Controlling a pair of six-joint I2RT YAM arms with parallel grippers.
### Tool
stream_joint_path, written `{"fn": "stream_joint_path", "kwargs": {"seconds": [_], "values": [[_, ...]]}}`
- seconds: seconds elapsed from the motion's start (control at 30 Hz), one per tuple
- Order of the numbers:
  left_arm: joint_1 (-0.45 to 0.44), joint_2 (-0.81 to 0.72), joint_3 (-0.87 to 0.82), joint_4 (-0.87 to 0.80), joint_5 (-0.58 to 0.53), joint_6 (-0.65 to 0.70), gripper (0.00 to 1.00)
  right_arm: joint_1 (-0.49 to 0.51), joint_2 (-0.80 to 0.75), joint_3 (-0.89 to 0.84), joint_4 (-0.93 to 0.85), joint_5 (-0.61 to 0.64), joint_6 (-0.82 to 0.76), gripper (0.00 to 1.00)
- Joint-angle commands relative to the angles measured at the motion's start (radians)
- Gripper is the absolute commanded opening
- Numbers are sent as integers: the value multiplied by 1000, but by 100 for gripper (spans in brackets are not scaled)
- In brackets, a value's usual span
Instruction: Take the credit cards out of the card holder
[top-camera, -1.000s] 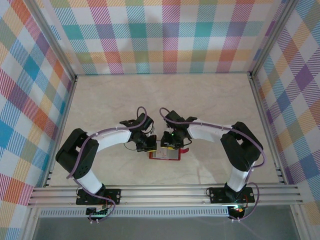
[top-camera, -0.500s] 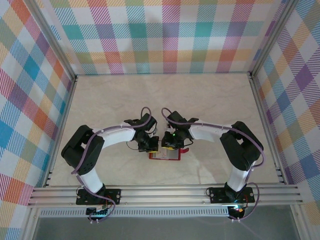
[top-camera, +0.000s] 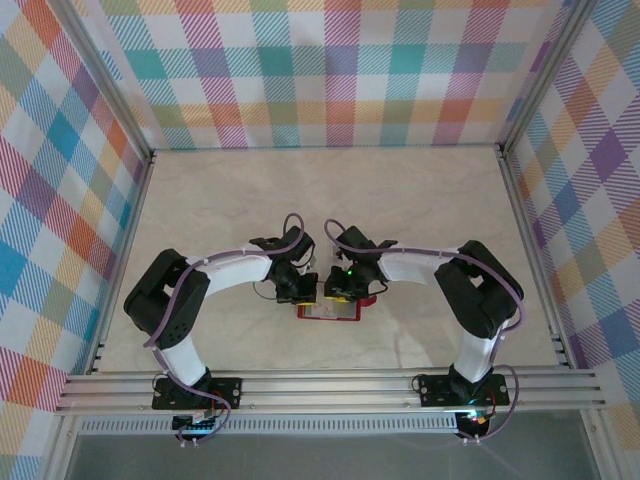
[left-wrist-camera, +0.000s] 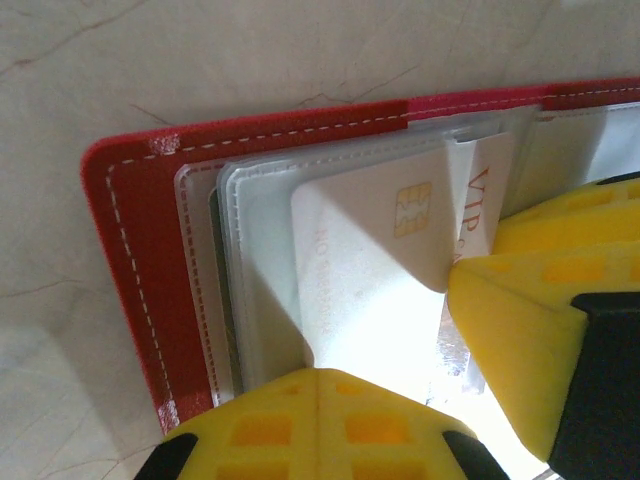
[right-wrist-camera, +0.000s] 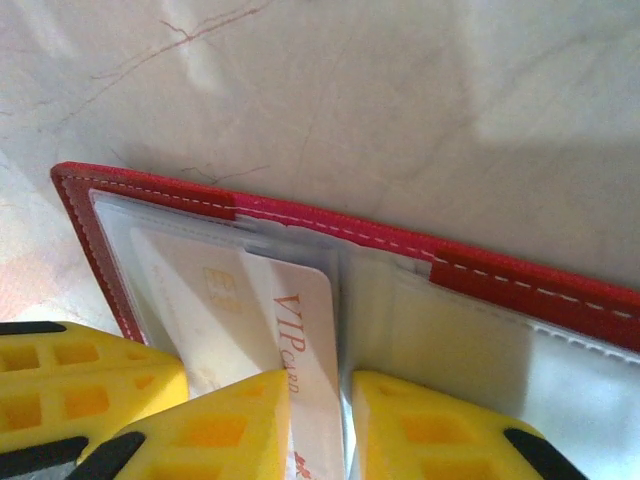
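The red card holder (top-camera: 332, 312) lies open on the table, its clear inner pockets facing up (left-wrist-camera: 130, 260) (right-wrist-camera: 500, 275). A white credit card (left-wrist-camera: 370, 250) with a gold chip and orange "VIP" lettering sticks partly out of a left-hand pocket (right-wrist-camera: 290, 310). My right gripper (top-camera: 340, 288) (right-wrist-camera: 318, 400) is closed to a narrow gap, with the card's edge between its yellow pads. My left gripper (top-camera: 298, 290) (left-wrist-camera: 318, 372) is shut with its pads together. Its tips rest on the left side of the holder, at the card's other end. More cards are hidden in the pockets.
Both arms meet over the holder near the table's front middle. Marble-patterned tabletop (top-camera: 400, 200) stretches behind it to the checked walls. An aluminium rail (top-camera: 330, 385) runs along the near edge.
The left arm has shifted slightly right, toward the holder. The right gripper's jaws have narrowed a little around the card. The holder has stayed in place.
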Motion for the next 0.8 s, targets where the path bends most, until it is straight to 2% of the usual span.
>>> {"fn": "stream_joint_path", "kwargs": {"seconds": [0.0,0.13,0.57,0.77], "values": [[-6,42,-13,-72,-61,14,3,2,-4,-50,92,-53,24,24],[-8,44,-12,-71,-66,13,2,-2,-31,-95,171,-84,48,22],[-8,31,-20,-68,-72,6,3,-13,-111,-157,238,-121,42,11],[-9,27,-19,-68,-70,4,3,-13,-100,-167,293,-154,46,10]]}}
